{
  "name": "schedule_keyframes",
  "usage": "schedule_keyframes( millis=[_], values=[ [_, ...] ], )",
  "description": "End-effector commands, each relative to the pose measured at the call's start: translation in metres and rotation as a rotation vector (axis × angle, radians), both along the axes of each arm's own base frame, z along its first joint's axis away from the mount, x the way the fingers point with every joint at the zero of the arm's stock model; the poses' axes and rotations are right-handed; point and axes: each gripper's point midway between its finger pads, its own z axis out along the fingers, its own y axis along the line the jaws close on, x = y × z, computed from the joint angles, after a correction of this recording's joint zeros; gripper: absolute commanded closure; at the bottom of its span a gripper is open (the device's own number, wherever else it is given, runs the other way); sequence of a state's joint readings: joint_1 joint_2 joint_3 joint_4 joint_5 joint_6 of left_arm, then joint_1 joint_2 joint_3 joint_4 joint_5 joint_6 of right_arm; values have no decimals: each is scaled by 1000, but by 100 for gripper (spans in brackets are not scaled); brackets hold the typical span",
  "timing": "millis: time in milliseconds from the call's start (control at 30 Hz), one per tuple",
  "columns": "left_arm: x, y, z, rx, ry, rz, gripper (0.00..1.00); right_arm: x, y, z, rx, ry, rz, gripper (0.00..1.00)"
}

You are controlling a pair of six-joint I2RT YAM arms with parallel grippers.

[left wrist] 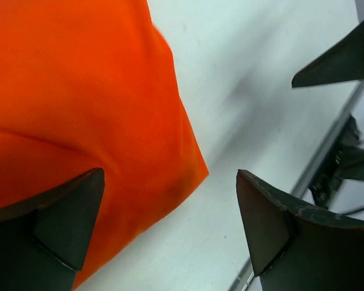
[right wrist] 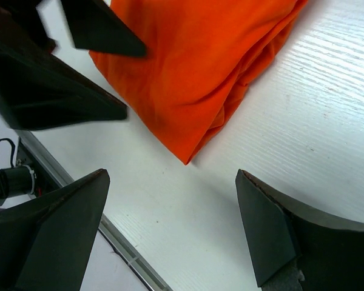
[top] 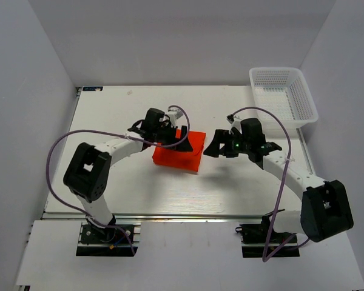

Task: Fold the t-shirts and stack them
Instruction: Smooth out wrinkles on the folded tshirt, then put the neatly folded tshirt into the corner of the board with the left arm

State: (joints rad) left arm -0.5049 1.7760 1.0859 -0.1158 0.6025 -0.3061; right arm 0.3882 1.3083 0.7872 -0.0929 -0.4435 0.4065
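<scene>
At 6 o'clock the black arm bases (top: pixel 106 233) stood on a pale board, just short of a metal rail (top: pixel 170 215) edging the white worktop (top: pixel 133 188), whose matte surface carried a faint wood-like grain. Plain grey-white walls (top: pixel 30 91) closed in the left, right and far sides. Near the centre lay the t-shirt (top: pixel 179 154), bright orange-red, soft and lightly creased, folded into a rough rectangle with layered edges at one corner. The left fingers (left wrist: pixel 54 224), dark wedge-shaped blades, were spread wide over the shirt's middle to right part, one above fabric, the other above bare worktop, gripping nothing; whether one touched the cloth could not be told. The right fingers (right wrist: pixel 279 230) were equally splayed at the shirt's 3 o'clock, over bare surface, empty. At 1 o'clock a white plastic mesh basket (top: pixel 283 94) sat at the far corner
</scene>
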Motion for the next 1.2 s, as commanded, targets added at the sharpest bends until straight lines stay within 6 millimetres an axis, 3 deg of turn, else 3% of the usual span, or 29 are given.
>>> schedule_keyframes(
  millis=[0, 100, 300, 433, 600, 667, 767, 933, 1033, 1133, 1167],
  values=[
    [28, 20, 76, 54, -262, 101, 0, 3, -10, 8, -41, -52, -32, 10],
    [40, 50, 90, 132, -311, 230, 0, 2, -21, 6, -82, -70, -67, 10],
    [55, 114, 57, 431, -248, 502, 0, 1, -47, 14, -157, -123, -190, 10],
    [66, 126, 32, 517, -210, 550, 0, 1, -61, 18, -196, -155, -243, 10],
    [75, 124, -6, 568, -97, 558, 18, -3, -69, 18, -228, -156, -265, 10],
    [72, 120, -26, 583, -51, 528, 26, -4, -70, 17, -235, -151, -264, 10],
    [68, 118, -41, 593, -15, 505, 39, -4, -74, 17, -251, -156, -281, 10],
    [52, 97, -69, 571, 46, 390, 46, -1, -78, 16, -260, -161, -307, 10],
    [44, 92, -84, 558, 86, 341, 61, -1, -78, 13, -262, -153, -312, 10],
    [39, 92, -93, 558, 99, 332, 100, -1, -80, 11, -267, -147, -323, 10],
    [40, 97, -97, 564, 110, 340, 100, -1, -80, 10, -268, -144, -324, 10]
  ],
)
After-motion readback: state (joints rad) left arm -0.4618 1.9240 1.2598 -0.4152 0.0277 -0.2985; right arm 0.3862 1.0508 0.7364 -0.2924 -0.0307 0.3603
